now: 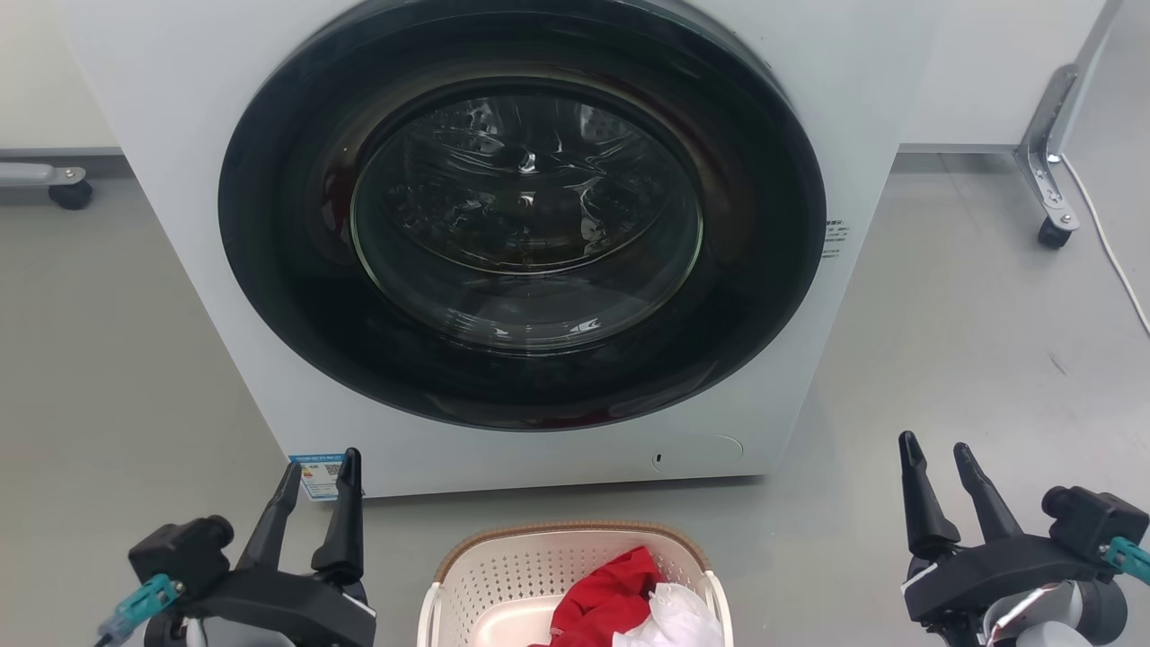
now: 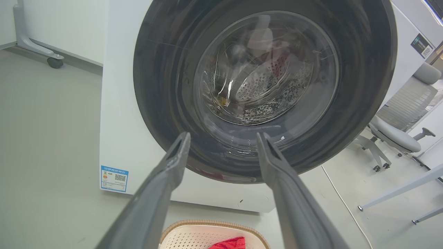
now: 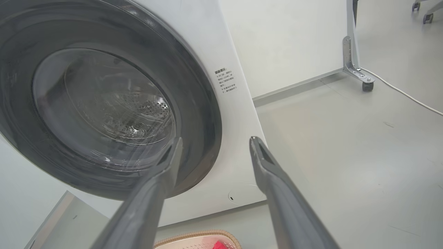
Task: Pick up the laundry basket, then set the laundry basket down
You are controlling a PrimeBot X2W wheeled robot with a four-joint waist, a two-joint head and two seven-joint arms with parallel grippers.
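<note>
A laundry basket [image 1: 512, 575], judged light and stiff, is set on the near floor before a washing machine [image 1: 135, 90], between the left gripper [image 1: 321, 461] and right gripper [image 1: 934, 442], both spread and empty; its side handles [image 1: 429, 615] are best gripped.

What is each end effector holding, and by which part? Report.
Nothing is held: left end effector and right end effector are open and empty, apart from the laundry basket.

And here's a big white washing machine [image 1: 171, 270] front and centre, its dark round door [image 1: 526, 216] shut, standing on smooth grey floor [image 1: 970, 359], pale partition panels [image 1: 988, 72] on castors [image 1: 1053, 235] behind, a white cable [image 1: 1110, 247] trailing right, a grey office chair [image 2: 398, 135] off to one side
</note>
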